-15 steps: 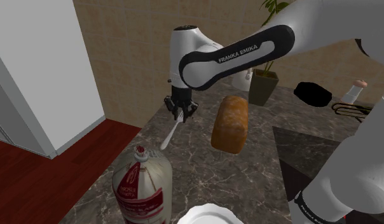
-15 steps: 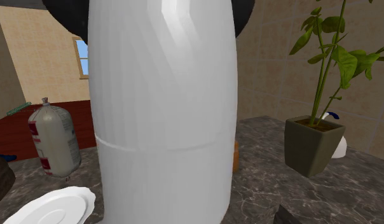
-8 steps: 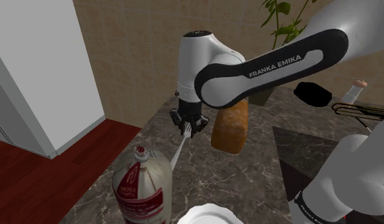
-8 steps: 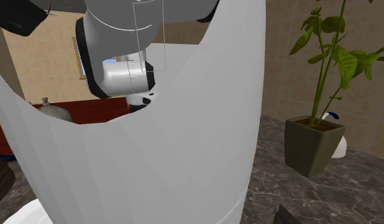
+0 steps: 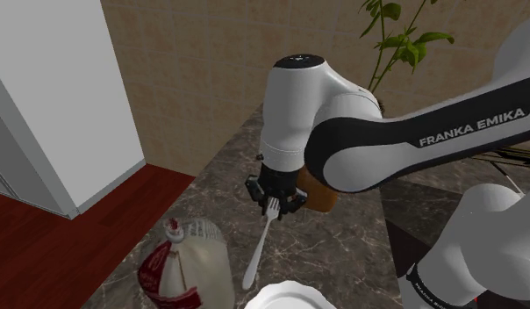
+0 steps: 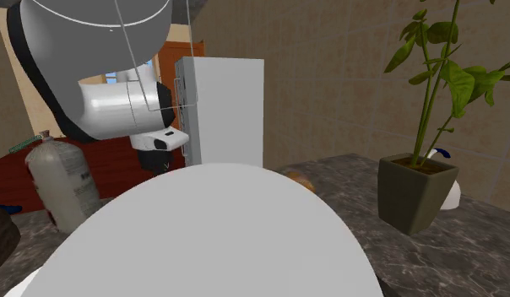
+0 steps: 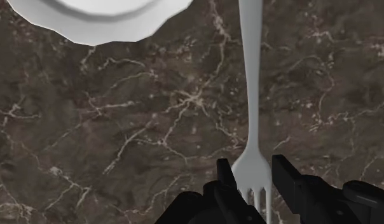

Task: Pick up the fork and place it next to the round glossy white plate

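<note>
The black pincer (image 5: pixel 273 205) is closed on the tined head of the fork (image 5: pixel 259 250), its two blocky fingers pressed against either side of the head. The fork is plain, smooth and white, with a long slim handle that widens slightly toward its rounded end. In the shoulder view it hangs at a slant below the pincer, handle down. The handle tip lies between a bulging white sack (image 5: pixel 200 263) with a red printed label and the plate (image 5: pixel 285 298). Whether the tip touches the surface cannot be told.

In the wrist view the handle stretches away from the fingers over the tabletop (image 7: pixel 121 127), a dark brown polished stone with pale branching veins. The glossy white plate sits beside the handle's far end, apart from it; its rim looks gently scalloped.

A brown crusty loaf (image 5: pixel 322 199) shows just behind the pincer. In the second exterior view a leafy green plant in a square, tapered grey pot (image 6: pixel 415 196) stands on the same stone.
</note>
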